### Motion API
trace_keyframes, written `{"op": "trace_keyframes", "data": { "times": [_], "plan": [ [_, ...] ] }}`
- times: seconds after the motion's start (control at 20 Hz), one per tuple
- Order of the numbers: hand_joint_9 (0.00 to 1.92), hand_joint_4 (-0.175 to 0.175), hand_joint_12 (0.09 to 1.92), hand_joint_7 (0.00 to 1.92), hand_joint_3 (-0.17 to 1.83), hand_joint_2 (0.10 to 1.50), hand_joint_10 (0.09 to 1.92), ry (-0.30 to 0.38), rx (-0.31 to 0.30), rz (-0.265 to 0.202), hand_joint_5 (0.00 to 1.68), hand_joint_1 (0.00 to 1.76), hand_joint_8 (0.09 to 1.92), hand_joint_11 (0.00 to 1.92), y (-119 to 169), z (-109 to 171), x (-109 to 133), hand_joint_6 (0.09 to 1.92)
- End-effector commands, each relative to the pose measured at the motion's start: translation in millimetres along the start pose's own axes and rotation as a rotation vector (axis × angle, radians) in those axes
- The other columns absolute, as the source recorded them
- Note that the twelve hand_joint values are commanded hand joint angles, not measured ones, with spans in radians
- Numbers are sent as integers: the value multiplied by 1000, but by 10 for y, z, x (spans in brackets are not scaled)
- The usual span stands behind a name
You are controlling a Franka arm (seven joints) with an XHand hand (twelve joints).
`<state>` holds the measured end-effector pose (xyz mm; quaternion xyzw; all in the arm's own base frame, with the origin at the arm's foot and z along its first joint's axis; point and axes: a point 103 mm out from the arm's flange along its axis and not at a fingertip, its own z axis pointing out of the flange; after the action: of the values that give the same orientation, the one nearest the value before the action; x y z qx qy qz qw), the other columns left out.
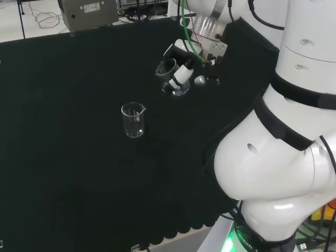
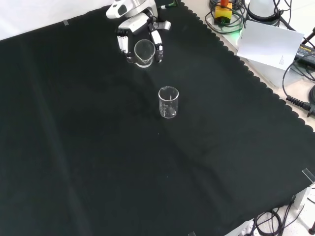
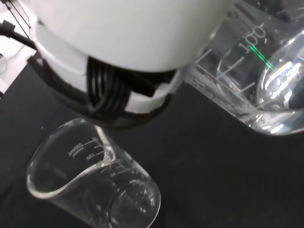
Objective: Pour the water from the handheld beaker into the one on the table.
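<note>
A small clear glass beaker (image 1: 133, 120) stands upright on the black cloth (image 1: 63, 157); it also shows in the front view as the standing beaker (image 2: 168, 102) and close in the wrist view (image 3: 90, 185). The hand (image 1: 181, 71) hangs above the cloth to the right of that beaker in the head view, fingers curled round a second clear beaker (image 1: 169, 71). In the front view the hand (image 2: 138, 27) holds this held beaker (image 2: 143, 53) beyond the standing one. The held beaker (image 3: 256, 80) looks tilted, with clear liquid near its base.
The arm's white links (image 1: 283, 131) rise at the head view's right. A grey box (image 1: 89, 11) sits past the cloth's far edge. Cables and a white sheet (image 2: 273, 44) lie off the cloth's scalloped edge at the front view's right.
</note>
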<state>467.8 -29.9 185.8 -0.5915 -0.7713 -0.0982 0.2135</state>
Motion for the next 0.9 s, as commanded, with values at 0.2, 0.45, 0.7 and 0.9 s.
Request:
{"op": "trace_keyframes", "data": {
  "times": [0.2,0.45,0.7,0.9],
  "plan": [
    [1371,-175,694,1228,786,567,747,-114,128,0,1238,1432,689,1208,-81,108,442,751],
    [1368,-175,696,1227,789,565,754,-152,183,26,1236,1432,692,1207,-79,149,565,755],
    [1517,-175,726,1300,815,568,784,-199,232,63,1248,1324,730,1213,-87,213,614,759],
    [1529,-175,732,1302,819,567,785,-234,273,78,1248,1319,734,1213,-79,262,625,761]
  ]
}}
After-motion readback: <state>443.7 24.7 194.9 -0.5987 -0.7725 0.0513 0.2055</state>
